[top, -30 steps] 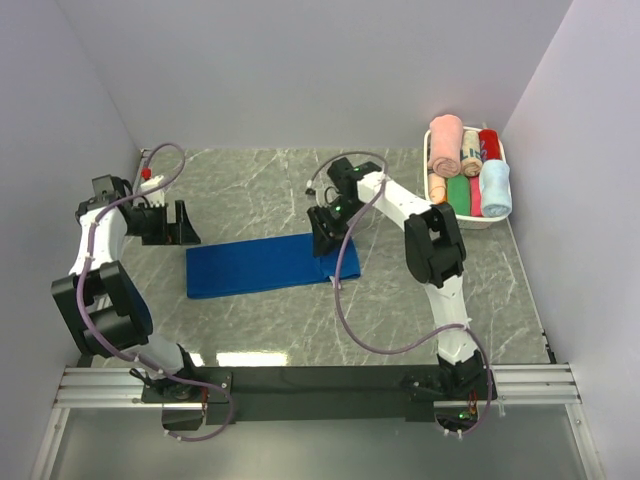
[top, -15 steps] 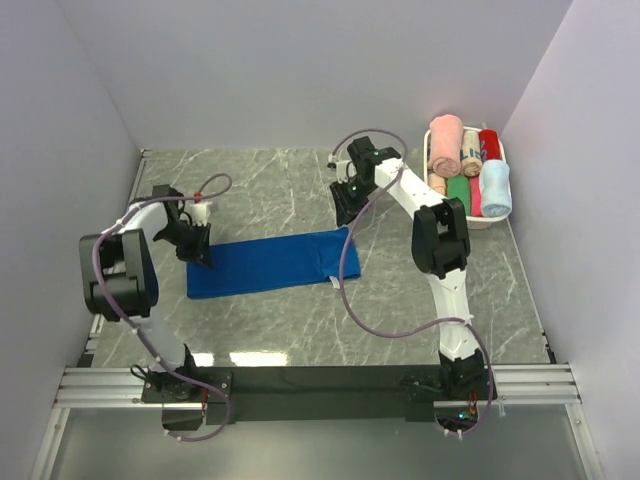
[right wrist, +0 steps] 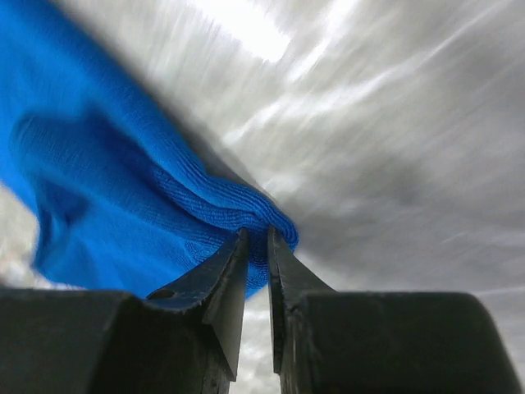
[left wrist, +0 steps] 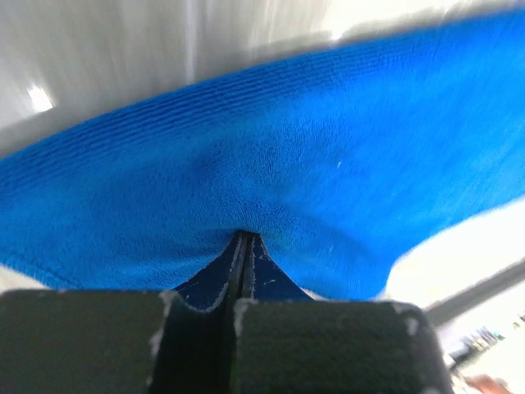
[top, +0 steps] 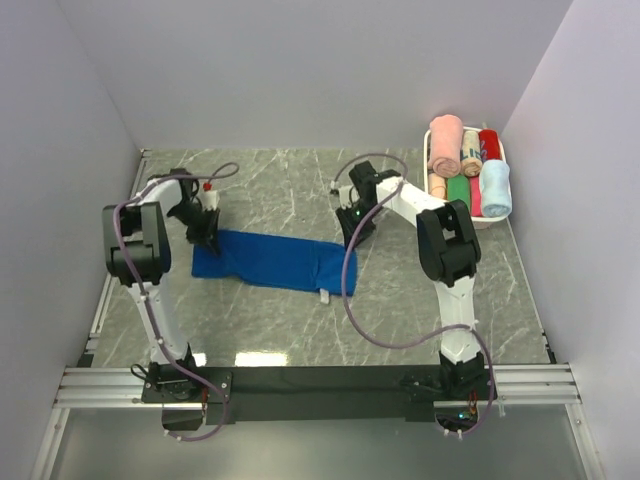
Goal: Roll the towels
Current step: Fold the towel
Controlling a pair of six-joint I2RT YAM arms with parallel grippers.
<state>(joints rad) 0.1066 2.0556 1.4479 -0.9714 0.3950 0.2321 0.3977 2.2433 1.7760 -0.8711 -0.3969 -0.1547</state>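
The royal blue towel (top: pixel 280 262) lies stretched across the marble table, slanting down to the right, with a white tag at its near right corner. My left gripper (top: pixel 207 232) is shut on its far left corner; in the left wrist view the gripper (left wrist: pixel 244 238) pinches the blue cloth (left wrist: pixel 287 164). My right gripper (top: pixel 352 230) is at the far right corner. The right wrist view shows this gripper (right wrist: pixel 258 232) nipping a bunched fold of the towel (right wrist: pixel 107 197), the jaws a narrow slit apart. The pale blue towel (top: pixel 495 188) lies rolled in the basket.
A white basket (top: pixel 478 224) at the back right holds rolled pink, green, red and patterned towels beside the pale blue one. Grey walls close in the table on three sides. The arms' cables loop above the towel's two ends.
My left arm swung in from the left and shut on the towel's far left corner. My right gripper narrowed onto the far right corner. The towel shifted and now slants.
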